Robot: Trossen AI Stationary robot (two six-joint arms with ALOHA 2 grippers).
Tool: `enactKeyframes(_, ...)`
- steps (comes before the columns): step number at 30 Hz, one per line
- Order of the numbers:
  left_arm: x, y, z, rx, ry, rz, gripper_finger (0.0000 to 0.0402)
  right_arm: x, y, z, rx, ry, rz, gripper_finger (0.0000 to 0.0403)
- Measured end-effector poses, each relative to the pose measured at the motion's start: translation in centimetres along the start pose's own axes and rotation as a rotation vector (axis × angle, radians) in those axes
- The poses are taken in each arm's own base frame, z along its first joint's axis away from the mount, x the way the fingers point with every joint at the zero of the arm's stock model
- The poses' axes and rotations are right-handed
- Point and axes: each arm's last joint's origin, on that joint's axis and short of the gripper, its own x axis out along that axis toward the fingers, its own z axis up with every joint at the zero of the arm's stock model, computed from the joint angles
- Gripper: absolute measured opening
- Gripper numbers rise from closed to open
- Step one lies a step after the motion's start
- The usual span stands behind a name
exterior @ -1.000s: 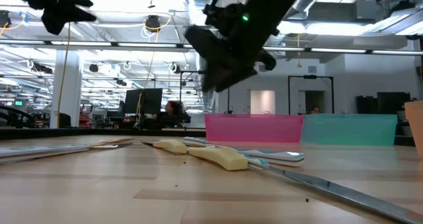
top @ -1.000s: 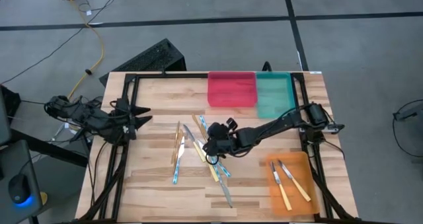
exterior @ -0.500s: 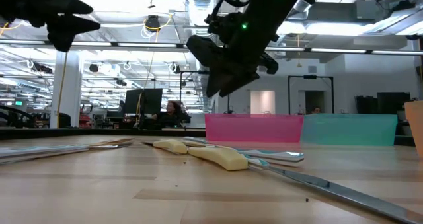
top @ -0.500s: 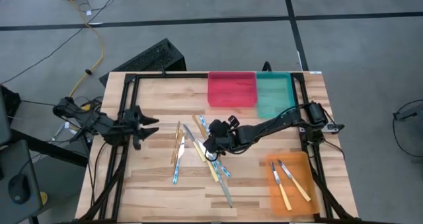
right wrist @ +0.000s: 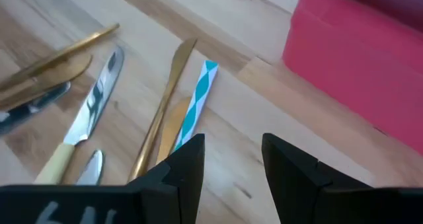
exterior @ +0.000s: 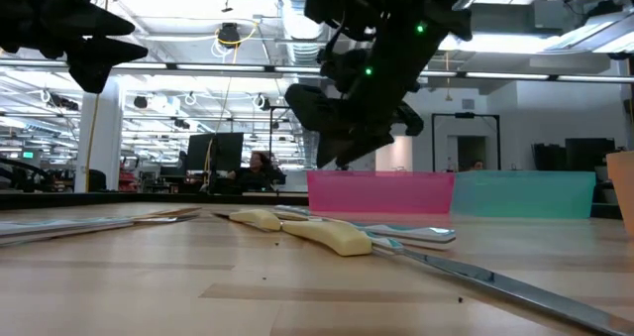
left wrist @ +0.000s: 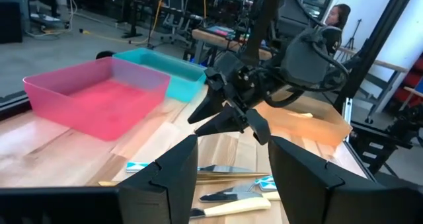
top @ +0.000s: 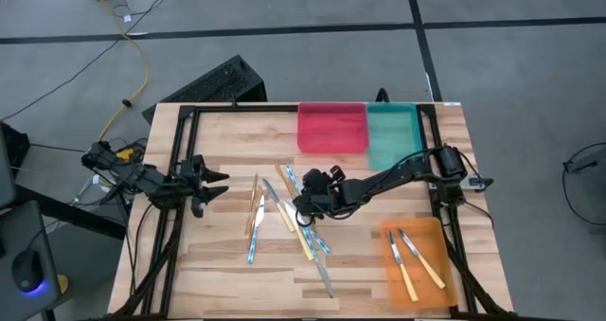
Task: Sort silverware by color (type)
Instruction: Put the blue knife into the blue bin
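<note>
Silverware (top: 284, 212) was scattered mid-table, overlapping, while two yellow-handled knives (top: 413, 259) were already laid in the orange tray (top: 390, 290). The right gripper (top: 301, 207) was held above the pile, fingers parted and empty; the left gripper (top: 216, 177) was parked, likewise unclenched, near the table's left edge. A crossed gold piece (right wrist: 162, 112) and blue-patterned handle (right wrist: 195, 105) might be pinched together, since they were seen touching.

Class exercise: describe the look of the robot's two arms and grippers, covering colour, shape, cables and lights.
Both arms are black and slender. The right gripper and left gripper end in two tapered black fingers. Black cables loop along the joints, and small green lights glow on the right arm.
</note>
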Motion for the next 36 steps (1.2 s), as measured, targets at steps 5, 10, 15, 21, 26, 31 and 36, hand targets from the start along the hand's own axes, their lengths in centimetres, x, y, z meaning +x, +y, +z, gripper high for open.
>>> enactKeyframes(5,0.0,0.0,0.0,0.001,0.0,0.0,0.0169,0.6,-0.1,-0.5,-0.009,-0.044,0.033,0.0175)
enactKeyframes(10,0.0,0.0,0.0,0.017,0.0,0.0,0.0169,1.7,-0.6,-0.5,-0.007,-0.109,0.067,0.0175)
enactKeyframes(15,0.0,0.0,0.0,0.026,0.0,0.0,0.0169,2.4,-1.3,-0.6,0.011,-0.128,0.067,0.0175)
enactKeyframes(21,0.0,0.0,0.0,0.036,0.0,0.002,0.0169,3.1,-0.7,-0.4,-0.028,-0.188,0.096,0.0175)
enactKeyframes(26,0.0,0.0,0.0,0.033,0.002,0.003,0.0169,3.8,0.0,-1.2,-0.032,-0.207,0.119,0.0175)
enactKeyframes(31,0.0,0.0,0.0,0.033,0.004,0.002,0.0169,3.6,0.4,-1.8,-0.055,-0.201,0.121,0.0175)
enactKeyframes(36,0.0,0.0,-0.1,0.039,0.005,0.008,0.0169,3.4,0.4,-1.8,-0.053,-0.224,0.083,0.0175)
